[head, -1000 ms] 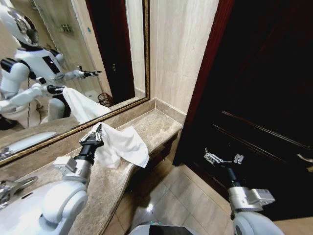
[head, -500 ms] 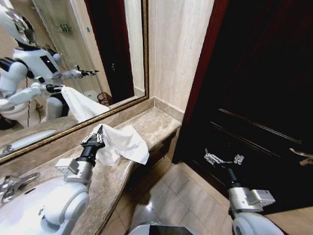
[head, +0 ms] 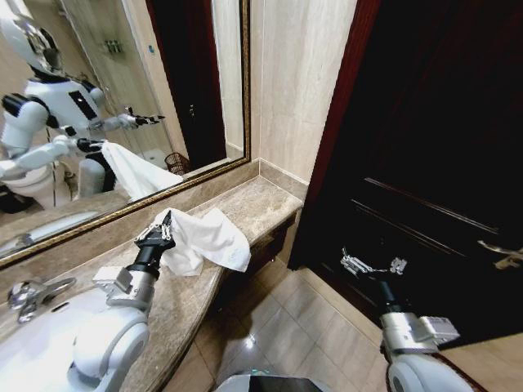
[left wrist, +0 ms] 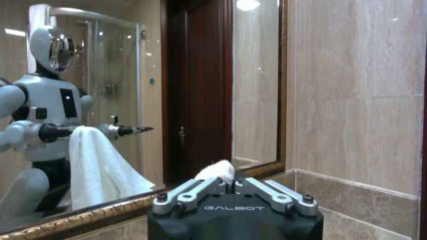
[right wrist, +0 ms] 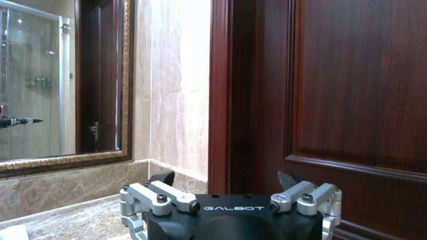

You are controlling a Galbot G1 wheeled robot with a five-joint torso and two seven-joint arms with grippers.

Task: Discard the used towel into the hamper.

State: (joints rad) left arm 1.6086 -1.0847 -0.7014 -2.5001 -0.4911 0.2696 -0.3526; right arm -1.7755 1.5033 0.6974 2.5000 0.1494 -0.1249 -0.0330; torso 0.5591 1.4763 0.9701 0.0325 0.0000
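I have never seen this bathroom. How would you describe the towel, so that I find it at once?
Start at the long marble counter that runs under the gold-framed mirror, between the washbasin and the dark wooden door. Above the counter the left gripper is shut on the towel. It is the single white, crumpled cloth there, soft among hard stone and metal, with one corner hanging past the counter edge.

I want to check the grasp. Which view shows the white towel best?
The head view: the towel hangs whole from the shut left pincer above the countertop. The left wrist view shows a tuft and its mirror reflection; the right wrist view, a corner.
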